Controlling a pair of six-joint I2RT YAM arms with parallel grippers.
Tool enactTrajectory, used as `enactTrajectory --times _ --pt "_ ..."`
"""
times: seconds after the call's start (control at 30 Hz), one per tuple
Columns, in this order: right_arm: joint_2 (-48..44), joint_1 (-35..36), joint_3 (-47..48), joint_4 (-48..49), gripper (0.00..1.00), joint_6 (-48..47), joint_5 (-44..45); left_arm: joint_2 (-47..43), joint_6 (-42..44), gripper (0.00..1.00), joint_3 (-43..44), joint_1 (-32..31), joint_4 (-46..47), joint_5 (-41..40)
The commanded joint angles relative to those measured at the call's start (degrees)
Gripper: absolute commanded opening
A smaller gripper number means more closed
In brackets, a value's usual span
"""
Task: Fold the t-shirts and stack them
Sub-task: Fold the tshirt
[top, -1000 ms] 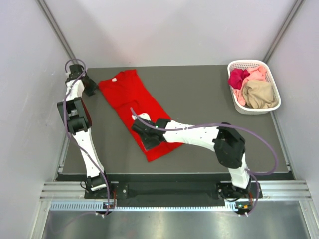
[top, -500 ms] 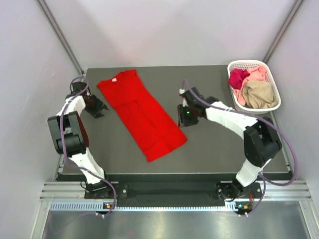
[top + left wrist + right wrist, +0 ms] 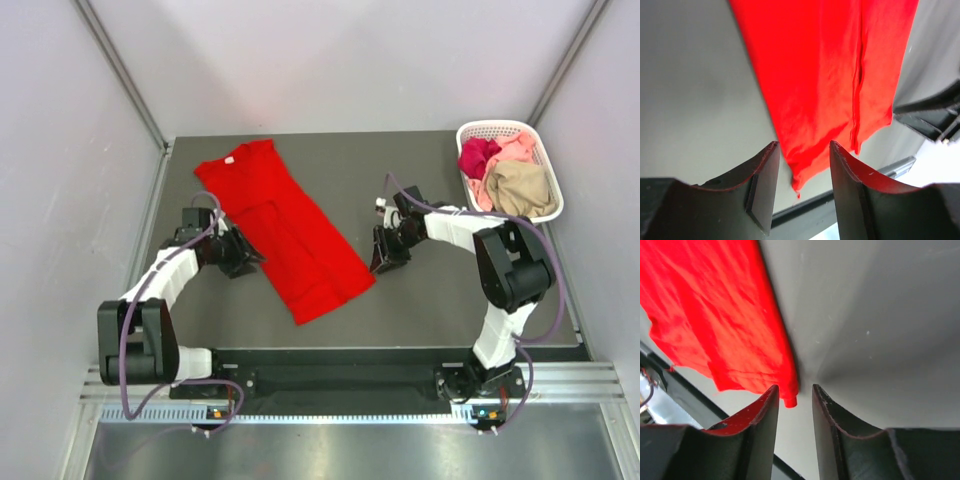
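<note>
Left fingers (image 3: 242,258) are held parted, with nothing clamped between them; they are raised above the table at the left long edge of the red t-shirt (image 3: 290,230), about halfway along it; in the left wrist view the shirt's near hem is framed in the gap between them. The red t-shirt is laid flat on the dark tabletop (image 3: 430,300), folded lengthwise into a narrow strip; it is stretched on a diagonal from the collar at the far left, where a small white neck label (image 3: 229,158) is shown, to the hem near the middle; a lengthwise crease is seen down it. Right fingers (image 3: 384,258) are parted by a narrow gap and are gripping nothing; they are placed just beside the shirt's near right corner, which is seen at their tips in the right wrist view. At the far right a white lattice basket (image 3: 497,125) is stood; a magenta shirt (image 3: 477,157), a pale pink shirt (image 3: 518,148) and a tan shirt (image 3: 522,188) are heaped unfolded in it.
</note>
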Motion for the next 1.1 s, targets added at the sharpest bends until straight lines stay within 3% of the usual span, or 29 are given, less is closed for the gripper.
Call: enactTrajectory --times 0.0,0.5,0.67,0.97,1.07 --pt "0.8 -0.5 -0.9 3.2 0.33 -1.6 -5.0 -4.1 -1.0 0.50 -3.3 -0.5 4.1 2.8" --pt "0.9 -0.5 -6.6 3.6 0.21 -2.5 -2.2 -14.6 -5.9 0.50 -13.9 -2.2 6.6 3.9" --pt "0.6 -0.6 -7.6 4.4 0.29 -2.8 -2.3 -16.3 -6.5 0.52 -17.4 -2.3 7.0 4.4" --pt "1.2 -2.3 -8.7 5.5 0.20 -3.3 -2.3 -17.8 -9.2 0.51 -19.3 -7.0 10.3 2.6" --pt "0.6 -2.5 -9.6 6.9 0.12 -3.3 -3.5 -18.1 -9.8 0.51 -20.0 -9.7 10.8 0.4"
